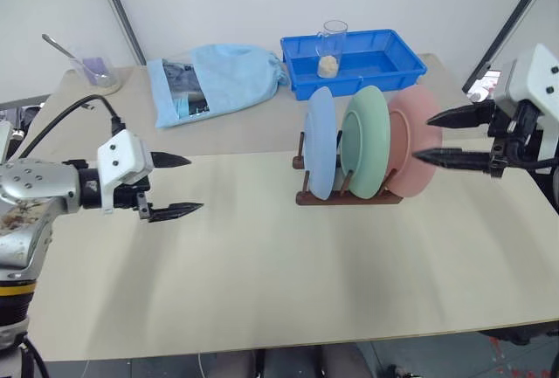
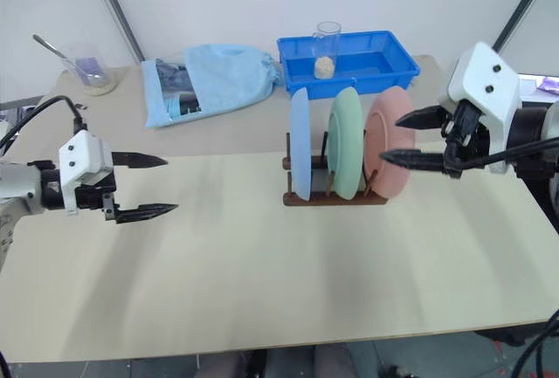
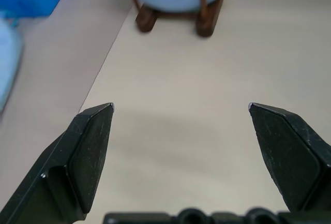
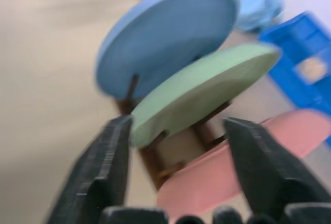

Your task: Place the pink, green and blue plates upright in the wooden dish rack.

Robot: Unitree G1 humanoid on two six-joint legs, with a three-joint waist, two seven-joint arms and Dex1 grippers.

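The right gripper [image 1: 437, 138] hung released, its fingers apart just beside the pink plate [image 1: 417, 138] without gripping it. That plate stood upright in the wooden dish rack [image 1: 345, 195] with the green plate [image 1: 367, 138] and blue plate [image 1: 321, 142], toward the worktop's far edge. The left gripper [image 1: 183, 186], also released, hovered well apart near the left edge.

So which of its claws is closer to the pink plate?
The right gripper. It is open right beside the pink plate, which stands in the rack. The left gripper is open too, far off across the table.
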